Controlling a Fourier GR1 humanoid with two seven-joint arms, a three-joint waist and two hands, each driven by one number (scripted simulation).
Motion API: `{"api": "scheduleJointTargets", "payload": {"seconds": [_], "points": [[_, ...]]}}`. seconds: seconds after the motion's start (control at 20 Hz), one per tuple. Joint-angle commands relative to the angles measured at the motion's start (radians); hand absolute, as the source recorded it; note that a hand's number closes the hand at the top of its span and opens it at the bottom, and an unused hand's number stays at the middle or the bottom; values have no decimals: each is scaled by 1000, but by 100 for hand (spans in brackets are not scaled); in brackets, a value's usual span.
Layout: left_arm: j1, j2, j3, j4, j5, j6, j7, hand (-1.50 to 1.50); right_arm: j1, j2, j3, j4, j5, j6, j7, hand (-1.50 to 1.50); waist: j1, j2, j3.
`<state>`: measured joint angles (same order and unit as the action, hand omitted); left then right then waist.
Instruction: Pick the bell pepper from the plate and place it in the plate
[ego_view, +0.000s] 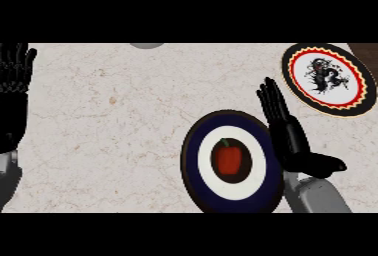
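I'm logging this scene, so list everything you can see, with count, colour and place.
bell pepper: one, red with green stem, centre of the blue plate.
blue plate: one, dark blue rim, white ring, dark centre, lower middle of the counter.
patterned plate: one, black, red and white with dark figure, upper right.
grey object: one, cut off at top edge, cannot tell what.
counter: one, pale marbled.
left hand: black, open, resting at left edge.
right hand: black, open, right of the blue plate.

A pale beige marble-patterned counter top (118, 125) fills nearly the whole view, marked with faint brown veins and small specks. A dark brown strip (365, 50) borders it at the upper right corner. A grey rounded object (148, 45) shows partly at the top edge.
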<state>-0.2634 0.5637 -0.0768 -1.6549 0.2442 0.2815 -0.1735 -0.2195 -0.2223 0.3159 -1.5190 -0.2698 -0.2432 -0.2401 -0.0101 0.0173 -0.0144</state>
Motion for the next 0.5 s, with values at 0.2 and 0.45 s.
{"api": "scheduleJointTargets", "payload": {"seconds": [0.2,0.45], "points": [[37,-52,-92,160,-29,-8,144,0,-176,216,36,56,176,-436,270,-150,3,-11,10],[84,-70,-152,157,-20,-39,189,0,-156,-48,187,294,544,-452,390,150,13,-12,-2]]}}
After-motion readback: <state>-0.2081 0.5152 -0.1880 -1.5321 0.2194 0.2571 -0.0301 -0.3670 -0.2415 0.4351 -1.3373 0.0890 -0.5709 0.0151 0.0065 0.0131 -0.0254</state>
